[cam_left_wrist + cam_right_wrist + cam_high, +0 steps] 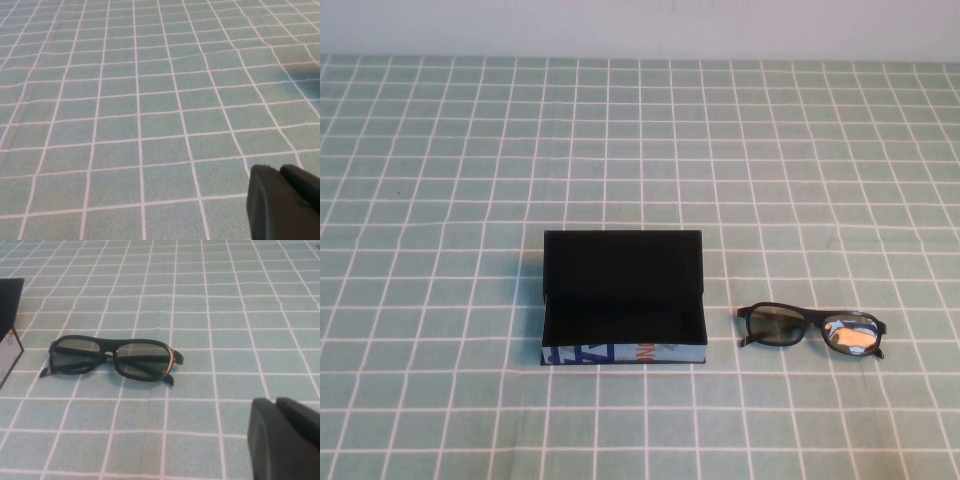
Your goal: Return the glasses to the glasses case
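Observation:
The glasses case lies open in the middle of the table, its black lid raised at the back and its black inside empty. The black glasses lie on the cloth just right of the case, apart from it, temples folded. In the right wrist view the glasses lie ahead of my right gripper, which is shut and empty, with a corner of the case at the edge. My left gripper is shut and empty over bare cloth. Neither arm shows in the high view.
A green cloth with a white grid covers the whole table. A pale wall runs along the far edge.

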Controlling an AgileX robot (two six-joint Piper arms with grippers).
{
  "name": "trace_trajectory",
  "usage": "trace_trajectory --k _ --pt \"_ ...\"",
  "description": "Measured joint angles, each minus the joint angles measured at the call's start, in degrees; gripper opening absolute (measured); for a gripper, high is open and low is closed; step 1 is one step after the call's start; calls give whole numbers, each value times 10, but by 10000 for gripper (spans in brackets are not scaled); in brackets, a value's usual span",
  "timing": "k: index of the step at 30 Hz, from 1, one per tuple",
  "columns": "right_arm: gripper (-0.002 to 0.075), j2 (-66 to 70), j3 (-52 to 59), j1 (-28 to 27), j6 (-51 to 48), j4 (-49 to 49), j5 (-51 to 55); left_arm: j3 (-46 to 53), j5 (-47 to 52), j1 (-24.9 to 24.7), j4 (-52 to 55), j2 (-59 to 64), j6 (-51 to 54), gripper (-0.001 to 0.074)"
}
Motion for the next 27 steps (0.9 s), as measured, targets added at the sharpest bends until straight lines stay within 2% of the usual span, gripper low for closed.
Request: trace_trajectory --k 13,18,22,27 --pt "-11 0 0 0 0 0 0 0 0 0 0 0 0 1" --pt "-11 0 1 0 0 0 -51 0 -11 0 12 0 0 1" --pt "-11 0 1 0 0 0 -158 0 -88 0 12 0 1 1" --pt "-11 0 1 0 0 1 -259 0 -286 0 12 0 2 1"
